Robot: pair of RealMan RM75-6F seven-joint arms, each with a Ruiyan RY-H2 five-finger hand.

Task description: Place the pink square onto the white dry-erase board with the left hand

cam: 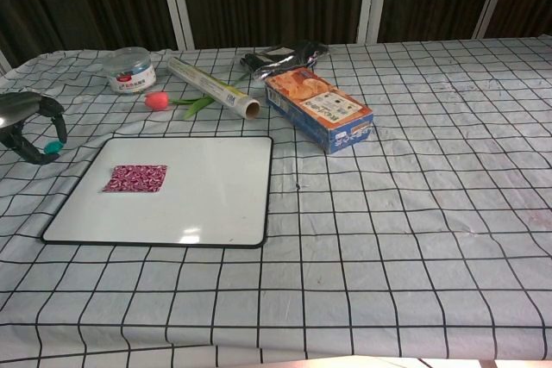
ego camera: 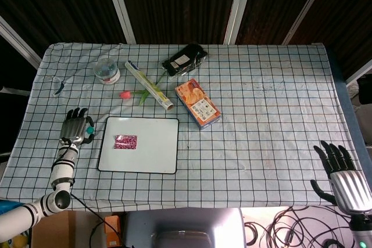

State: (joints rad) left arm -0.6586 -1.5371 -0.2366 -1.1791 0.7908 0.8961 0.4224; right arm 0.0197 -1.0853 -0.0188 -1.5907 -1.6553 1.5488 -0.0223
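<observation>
The pink square [ego camera: 125,141] lies flat on the white dry-erase board [ego camera: 154,155], in its left half and nearer the far edge, with bare white surface on every side of it. The board rests on the checked tablecloth covering the table [ego camera: 267,114], toward the near left.

The left hand [ego camera: 76,129] sits just to the left of the board, apart from it and touching neither the board nor the square. In the head view its fingers [ego camera: 74,115] are curled, holding a small teal object between thumb and fingers. In the chest view the same hand [cam: 33,130] appears at the left edge, and only part of it is visible there.

The right hand [ego camera: 340,169] is at the near right corner, off the table edge, its fingers apart and holding nothing.

Beyond the board lie a foil roll [ego camera: 149,85] set diagonally, a pink tulip [ego camera: 129,93] beside it, a round plastic tub [ego camera: 107,69], a black pouch [ego camera: 185,60] and an orange snack box [ego camera: 197,104], all well apart from both hands.
</observation>
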